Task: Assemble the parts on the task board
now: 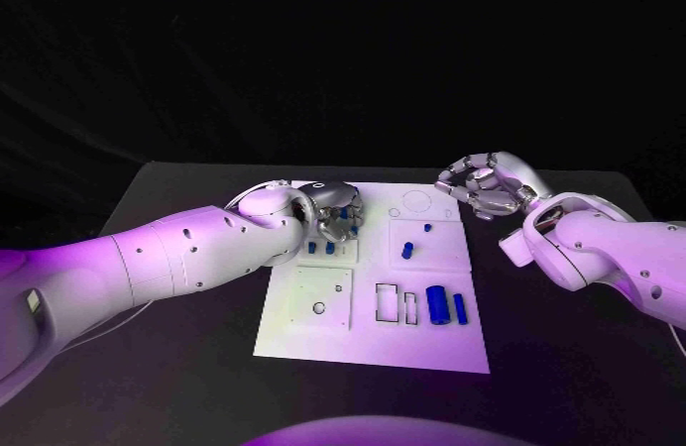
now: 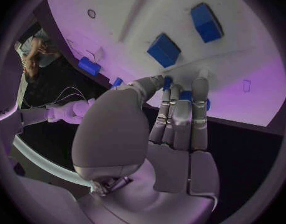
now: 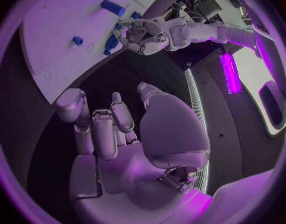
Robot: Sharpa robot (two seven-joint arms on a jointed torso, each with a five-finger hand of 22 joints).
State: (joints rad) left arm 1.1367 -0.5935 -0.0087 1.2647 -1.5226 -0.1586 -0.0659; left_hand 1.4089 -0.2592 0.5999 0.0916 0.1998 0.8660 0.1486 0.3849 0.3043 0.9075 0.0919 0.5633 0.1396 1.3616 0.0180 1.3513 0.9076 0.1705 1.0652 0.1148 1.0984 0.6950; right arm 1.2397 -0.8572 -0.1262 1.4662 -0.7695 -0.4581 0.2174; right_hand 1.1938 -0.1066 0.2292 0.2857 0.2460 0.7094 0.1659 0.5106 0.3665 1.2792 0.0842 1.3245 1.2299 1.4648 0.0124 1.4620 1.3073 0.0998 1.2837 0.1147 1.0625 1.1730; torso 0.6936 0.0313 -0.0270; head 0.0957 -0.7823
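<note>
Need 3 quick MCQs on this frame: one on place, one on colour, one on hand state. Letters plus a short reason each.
1. Where is the left hand?
A. over the task board's far left part
B. off the table
C. at the board's near right corner

2. What colour are the parts on the board?
A. red
B. blue
C. yellow

3. How is the right hand?
A. holding a blue part
B. pressed flat on the board
C. off the board's far right corner, holding nothing visible

Key: 1 A, the head view shows it over the far left area. 2 B, the pieces look blue. 3 C, its fingers are curled, with no part seen in them.
</note>
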